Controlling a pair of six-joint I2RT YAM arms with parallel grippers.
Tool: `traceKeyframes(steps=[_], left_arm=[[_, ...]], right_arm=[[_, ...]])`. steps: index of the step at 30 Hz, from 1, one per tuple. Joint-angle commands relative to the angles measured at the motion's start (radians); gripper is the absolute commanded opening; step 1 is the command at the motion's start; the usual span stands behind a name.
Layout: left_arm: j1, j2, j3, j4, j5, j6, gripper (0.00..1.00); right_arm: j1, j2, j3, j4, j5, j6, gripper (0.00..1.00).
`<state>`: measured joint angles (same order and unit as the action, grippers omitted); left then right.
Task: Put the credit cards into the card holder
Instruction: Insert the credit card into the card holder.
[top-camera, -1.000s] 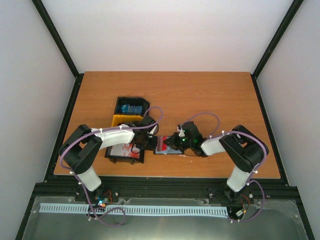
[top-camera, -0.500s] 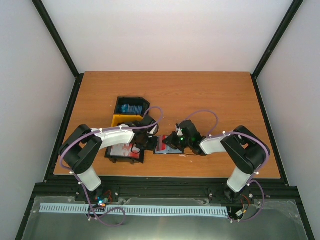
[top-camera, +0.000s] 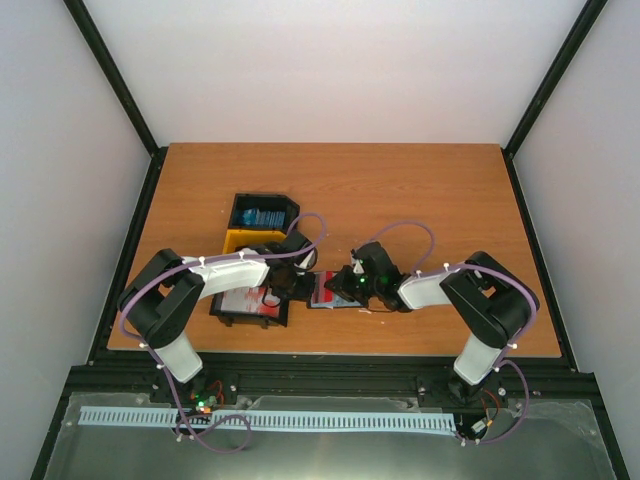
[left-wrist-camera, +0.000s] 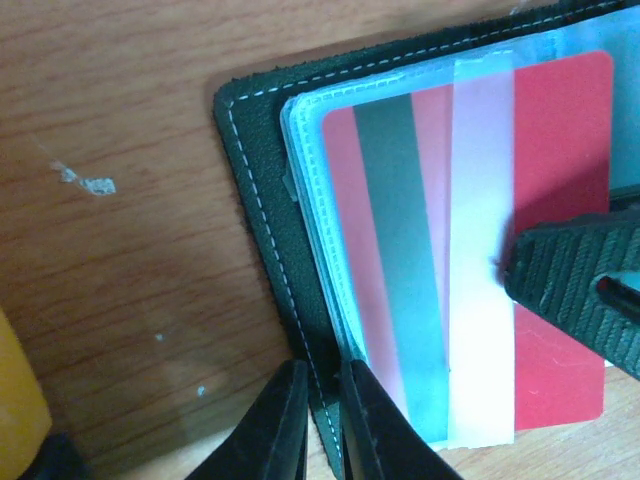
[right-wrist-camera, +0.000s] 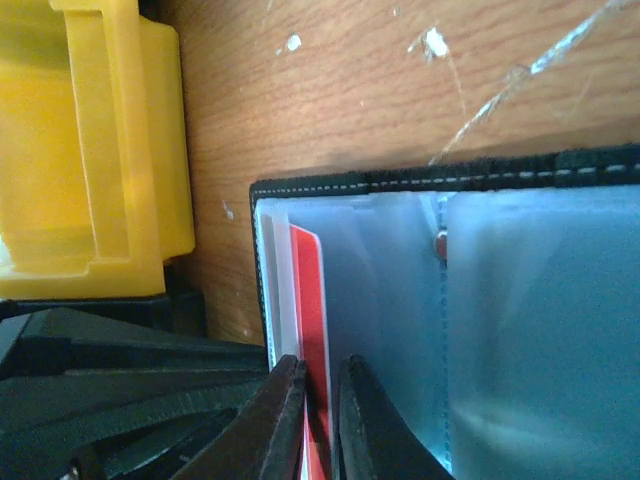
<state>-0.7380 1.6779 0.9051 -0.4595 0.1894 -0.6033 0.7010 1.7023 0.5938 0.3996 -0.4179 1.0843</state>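
Note:
The card holder (top-camera: 325, 293) lies open on the table between both arms, its clear sleeves facing up. My left gripper (left-wrist-camera: 322, 420) is shut on the card holder's (left-wrist-camera: 260, 200) stitched black edge. A red credit card (left-wrist-camera: 560, 150) with a grey and a white stripe lies partly inside a sleeve. In the right wrist view the same credit card (right-wrist-camera: 310, 290) runs between the fingers of my right gripper (right-wrist-camera: 320, 410), which are slightly open around it. One right fingertip (left-wrist-camera: 575, 290) rests on the card. In the top view both grippers (top-camera: 298, 285) (top-camera: 337, 285) meet over the holder.
A yellow bin (top-camera: 245, 240) stands just left of the holder, with a black bin (top-camera: 262, 213) of blue cards behind it. A nearer black bin (top-camera: 250, 300) holds white and red cards under the left arm. The yellow bin's wall (right-wrist-camera: 90, 150) is close to the holder.
The right gripper has edged slightly left along the card holder with the card between its fingers. The left arm has not moved.

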Motion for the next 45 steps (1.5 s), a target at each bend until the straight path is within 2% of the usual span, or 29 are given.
traceKeyframes(steps=[1,8,14,17,23,26,31,38,45], left_arm=[[-0.011,-0.018,0.005,-0.001,-0.03,-0.006,0.12],[-0.011,-0.047,0.02,-0.026,-0.097,-0.027,0.12],[0.0,-0.102,0.018,-0.005,-0.068,-0.057,0.16],[0.026,-0.162,-0.008,0.041,-0.006,-0.066,0.21],[0.115,-0.286,-0.131,0.233,0.227,-0.048,0.45],[0.124,-0.31,-0.158,0.289,0.347,-0.007,0.57],[0.126,-0.327,-0.187,0.371,0.432,0.019,0.69],[0.151,-0.299,-0.208,0.388,0.469,-0.039,0.7],[0.157,-0.287,-0.202,0.323,0.367,-0.079,0.68]], right_arm=[[0.018,-0.012,0.002,-0.05,0.026,-0.007,0.12],[0.018,-0.048,-0.005,-0.062,-0.014,-0.03,0.17],[0.018,-0.037,-0.015,-0.01,-0.039,-0.008,0.03],[0.018,-0.05,-0.028,0.01,-0.031,-0.004,0.03],[0.016,-0.075,-0.068,0.085,-0.033,0.0,0.03],[0.013,-0.084,-0.084,0.126,-0.039,0.0,0.03],[-0.002,-0.091,-0.114,0.22,-0.06,0.007,0.03],[-0.013,-0.053,-0.103,0.281,-0.114,0.008,0.03],[-0.014,-0.006,-0.017,0.101,-0.121,-0.065,0.03]])
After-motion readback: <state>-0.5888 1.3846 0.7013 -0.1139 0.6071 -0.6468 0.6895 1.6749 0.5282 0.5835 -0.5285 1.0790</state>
